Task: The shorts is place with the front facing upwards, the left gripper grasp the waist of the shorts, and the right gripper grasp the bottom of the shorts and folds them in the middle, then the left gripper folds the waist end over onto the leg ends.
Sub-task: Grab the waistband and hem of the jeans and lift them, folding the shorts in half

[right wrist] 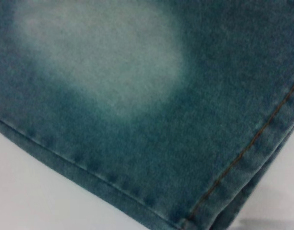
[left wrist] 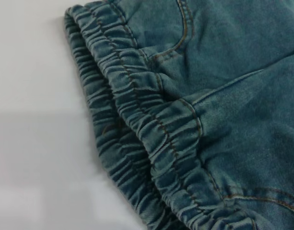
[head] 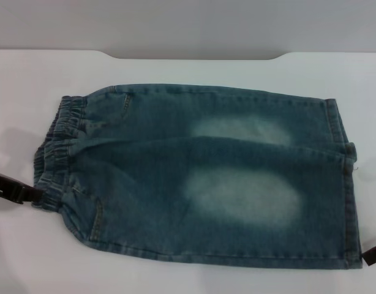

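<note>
White tabletop (head: pixel 176 278) under flat shorts (head: pixel 206 177); left pincer (head: pixel 16 191) at waist (head: pixel 59 153), grip unclear.

A white worktop (head: pixel 176 278) fills nearly the whole head view, plain and smooth. Along its far edge runs a shallow rounded cut-out (head: pixel 197 56), and beyond that edge lies a flat grey surface (head: pixel 188 24). Both wrist views show bare patches of the same white top.

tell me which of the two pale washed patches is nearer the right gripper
The larger pale patch on the near leg of the shorts; the smaller patch sits on the far leg, farther from the right gripper.
</note>
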`<state>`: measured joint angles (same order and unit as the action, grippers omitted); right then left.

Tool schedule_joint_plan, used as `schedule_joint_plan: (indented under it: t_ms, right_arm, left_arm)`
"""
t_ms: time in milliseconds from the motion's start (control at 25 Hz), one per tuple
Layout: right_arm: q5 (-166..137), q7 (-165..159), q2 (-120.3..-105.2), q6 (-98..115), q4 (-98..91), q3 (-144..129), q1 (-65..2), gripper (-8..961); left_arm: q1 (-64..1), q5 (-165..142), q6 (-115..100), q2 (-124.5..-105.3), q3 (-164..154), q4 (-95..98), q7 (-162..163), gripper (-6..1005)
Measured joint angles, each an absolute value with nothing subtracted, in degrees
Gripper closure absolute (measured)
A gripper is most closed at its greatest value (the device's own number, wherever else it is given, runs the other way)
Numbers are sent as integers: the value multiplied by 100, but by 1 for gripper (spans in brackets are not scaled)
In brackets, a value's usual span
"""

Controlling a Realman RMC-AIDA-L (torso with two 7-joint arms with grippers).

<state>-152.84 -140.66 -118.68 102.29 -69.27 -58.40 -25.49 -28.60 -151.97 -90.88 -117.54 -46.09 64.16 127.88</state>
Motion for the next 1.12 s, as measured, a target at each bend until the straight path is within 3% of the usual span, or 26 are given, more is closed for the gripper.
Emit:
schedule_joint_plan:
  t_ms: [1120]
  right_arm:
    - [-15190, -14082, -11899, 10237, -6896, -6002, -2796, 790]
  left_arm:
    - [-2865, -15187, -9061, -11760, -4623, 6403, 12788, 969]
